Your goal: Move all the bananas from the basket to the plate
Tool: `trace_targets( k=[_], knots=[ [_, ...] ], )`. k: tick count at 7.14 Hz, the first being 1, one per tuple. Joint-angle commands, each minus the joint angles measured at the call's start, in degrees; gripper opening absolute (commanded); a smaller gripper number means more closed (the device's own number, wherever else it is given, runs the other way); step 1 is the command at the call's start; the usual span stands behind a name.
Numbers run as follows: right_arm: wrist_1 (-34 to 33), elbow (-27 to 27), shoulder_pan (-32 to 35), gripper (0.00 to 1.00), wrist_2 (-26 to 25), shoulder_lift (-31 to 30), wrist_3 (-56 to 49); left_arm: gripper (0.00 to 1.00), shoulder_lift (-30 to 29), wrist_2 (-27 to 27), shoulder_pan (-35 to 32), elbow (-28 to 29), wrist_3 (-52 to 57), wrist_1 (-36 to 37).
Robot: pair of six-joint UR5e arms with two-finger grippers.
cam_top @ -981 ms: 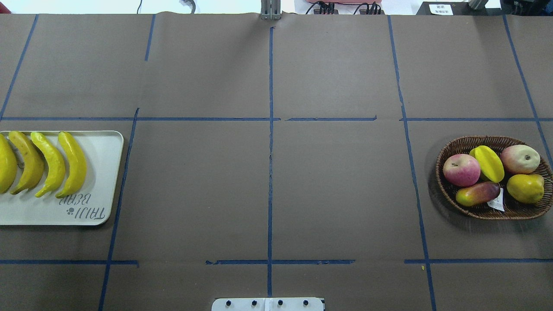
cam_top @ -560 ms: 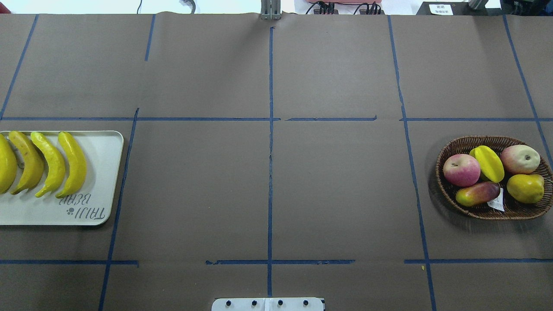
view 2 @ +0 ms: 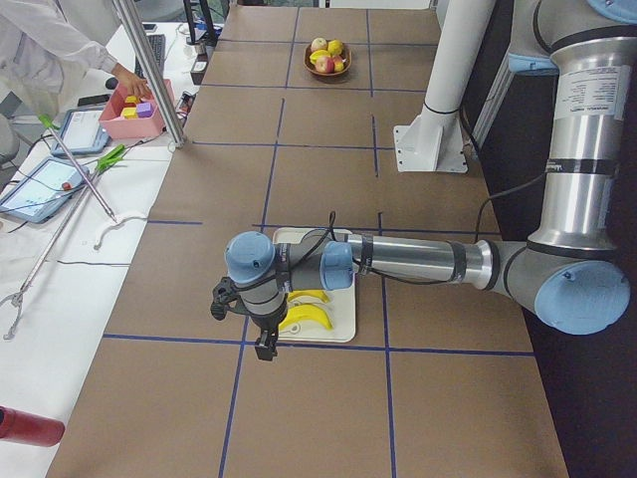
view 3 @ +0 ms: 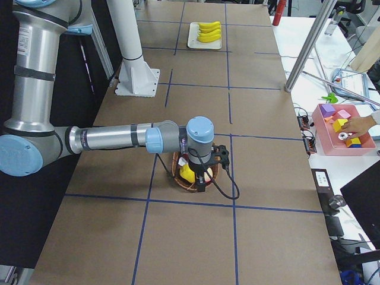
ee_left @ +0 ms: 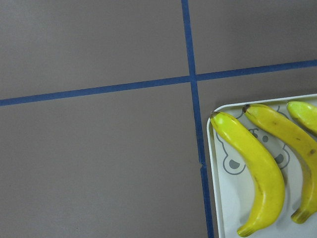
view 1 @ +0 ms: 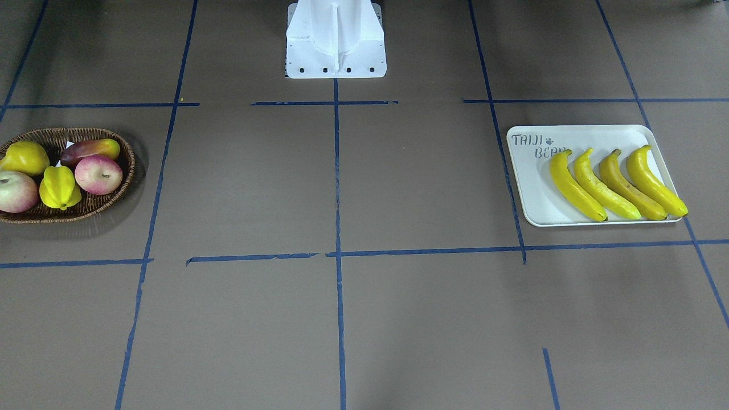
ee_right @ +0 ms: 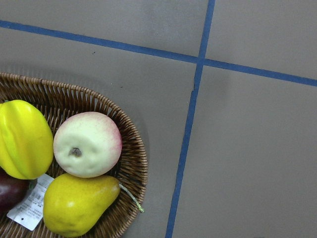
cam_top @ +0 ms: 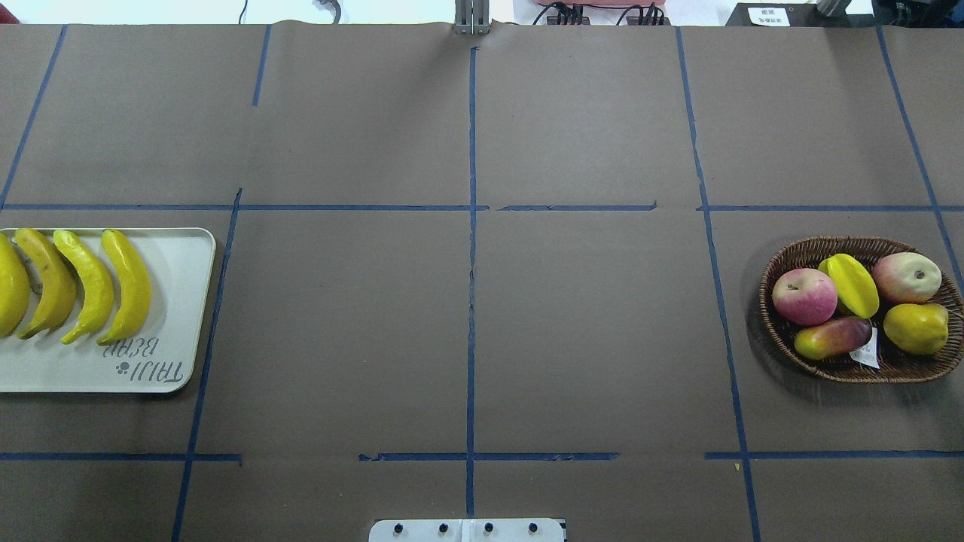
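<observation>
Counting 4 bananas (cam_top: pixel 96 286) side by side on the plate (cam_top: pixel 181 301), far left; none in the basket (cam_top: pixel 836 369), far right; probably light, stiff, slick, so best pinched mid-curve; cannot tell jaw state of left gripper (view 2: pixel 265 349) over plate or right gripper (view 3: pixel 200 185) over basket.

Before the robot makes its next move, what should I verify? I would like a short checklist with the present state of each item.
1. All four bananas lie on the plate: ok.
2. No banana is left in the basket, only the apples, starfruit, mango and pear: ok.
3. Left hand is open and empty: empty, but cannot tell if open, as only a side view shows it.
4. Right hand is open and empty: empty, but cannot tell if open, for the same reason.
5. The person's hand is away from both arms, at the pink box beside the table: ok.
</observation>
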Motion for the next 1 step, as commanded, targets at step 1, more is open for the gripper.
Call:
trace_targets(
  k=[1],
  knots=[
    [0.0, 0.0, -0.1, 0.99, 0.0, 0.0, 0.1, 1.0, 0.1, 0.0, 0.0, 0.0, 0.0, 0.1]
  ],
)
